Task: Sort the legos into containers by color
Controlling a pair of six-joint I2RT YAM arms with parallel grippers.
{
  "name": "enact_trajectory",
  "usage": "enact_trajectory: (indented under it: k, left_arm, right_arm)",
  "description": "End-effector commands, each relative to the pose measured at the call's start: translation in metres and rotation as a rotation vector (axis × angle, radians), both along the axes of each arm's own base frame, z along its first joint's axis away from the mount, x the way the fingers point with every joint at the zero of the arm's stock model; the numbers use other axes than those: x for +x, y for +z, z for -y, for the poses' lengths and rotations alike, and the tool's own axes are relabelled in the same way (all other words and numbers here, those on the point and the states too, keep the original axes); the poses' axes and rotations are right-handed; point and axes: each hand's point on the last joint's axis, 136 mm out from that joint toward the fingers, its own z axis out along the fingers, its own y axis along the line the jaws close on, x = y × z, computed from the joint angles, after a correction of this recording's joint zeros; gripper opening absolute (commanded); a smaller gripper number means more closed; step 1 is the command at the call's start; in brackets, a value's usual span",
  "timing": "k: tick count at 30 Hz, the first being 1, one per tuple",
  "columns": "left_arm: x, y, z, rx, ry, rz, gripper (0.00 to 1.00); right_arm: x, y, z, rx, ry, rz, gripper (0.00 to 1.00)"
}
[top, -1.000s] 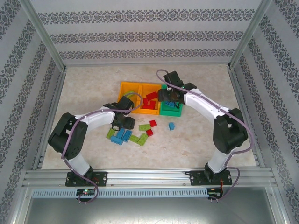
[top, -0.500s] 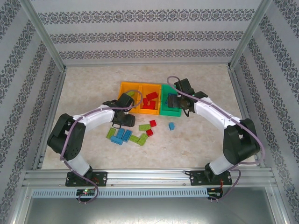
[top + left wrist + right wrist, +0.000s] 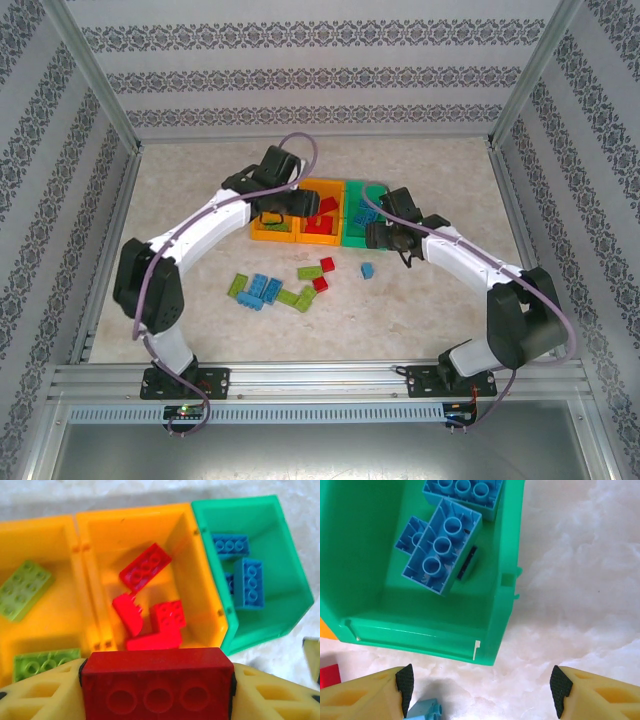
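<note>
Left claw (image 3: 157,689) clamped on oblong red brick (image 3: 157,677), hollow underside to camera, long axis 9-to-3 across the fingers, at 6 of middle orange bin (image 3: 100,540) holding red bricks (image 3: 145,567). Green bin (image 3: 365,630) holds blue bricks (image 3: 442,545). Right claw (image 3: 479,692) apart, empty, over table (image 3: 570,580) at that bin's 6. Loose bricks (image 3: 270,288) on table.

Table top (image 3: 200,170): pale, marbled beige-white finish; the same mottled white surface shows in the right wrist view (image 3: 580,580). Back wall (image 3: 320,70), left wall (image 3: 50,150) and right wall (image 3: 600,150): white paper with grey ornamental bands. Aluminium posts rise at far left (image 3: 95,75) and far right (image 3: 535,70). Aluminium rail (image 3: 320,378) spans the near edge; slotted strip (image 3: 320,413) just nearer; grey panel (image 3: 320,450) nearest.
</note>
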Motion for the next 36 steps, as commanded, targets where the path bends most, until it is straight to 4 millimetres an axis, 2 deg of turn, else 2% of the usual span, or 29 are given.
enact_trajectory:
  k: [1,6,10,15,19,20,21,25,26,29,31,36]
  left_arm:
    - [0.008,-0.015,0.023,-0.005,-0.071,-0.049,0.52]
    - [0.043,-0.034,0.028,0.042,-0.037,-0.066,0.53]
    - [0.057,-0.045,0.032,0.056,-0.02,-0.085,0.54]
    - [0.058,-0.054,0.033,0.053,-0.007,-0.104,0.64]
    - [0.052,-0.056,0.03,0.053,0.001,-0.114,0.77]
    - [0.05,-0.055,0.029,0.051,0.004,-0.111,0.85]
    - [0.05,-0.054,0.027,0.051,0.008,-0.107,0.98]
    - [0.045,-0.044,0.025,0.041,0.013,-0.087,1.0]
    - [0.044,-0.041,0.025,0.034,0.014,-0.081,1.0]
    - [0.037,-0.034,0.029,0.008,-0.005,-0.072,1.0]
    - [0.033,-0.033,0.027,0.004,-0.006,-0.072,1.0]
    - [0.017,-0.025,0.021,-0.026,0.002,-0.053,1.0]
  right_arm:
    - [-0.006,0.003,-0.001,0.001,0.012,0.021,0.75]
    - [-0.026,-0.004,-0.014,0.014,0.067,0.0,0.74]
    - [-0.043,-0.019,-0.031,0.008,0.135,-0.042,0.73]
    - [-0.052,-0.038,-0.044,0.001,0.166,-0.09,0.67]
    - [-0.051,-0.049,-0.049,-0.03,0.181,-0.121,0.58]
    - [-0.05,-0.051,-0.049,-0.038,0.179,-0.13,0.56]
    - [-0.05,-0.054,-0.049,-0.043,0.18,-0.139,0.54]
    - [-0.05,-0.064,-0.046,-0.073,0.18,-0.166,0.49]
    - [-0.049,-0.066,-0.046,-0.078,0.181,-0.17,0.46]
    - [-0.049,-0.064,-0.051,-0.055,0.189,-0.169,0.3]
    - [-0.048,-0.059,-0.053,-0.041,0.184,-0.157,0.24]
    - [-0.042,-0.026,-0.051,0.018,0.161,-0.072,0.19]
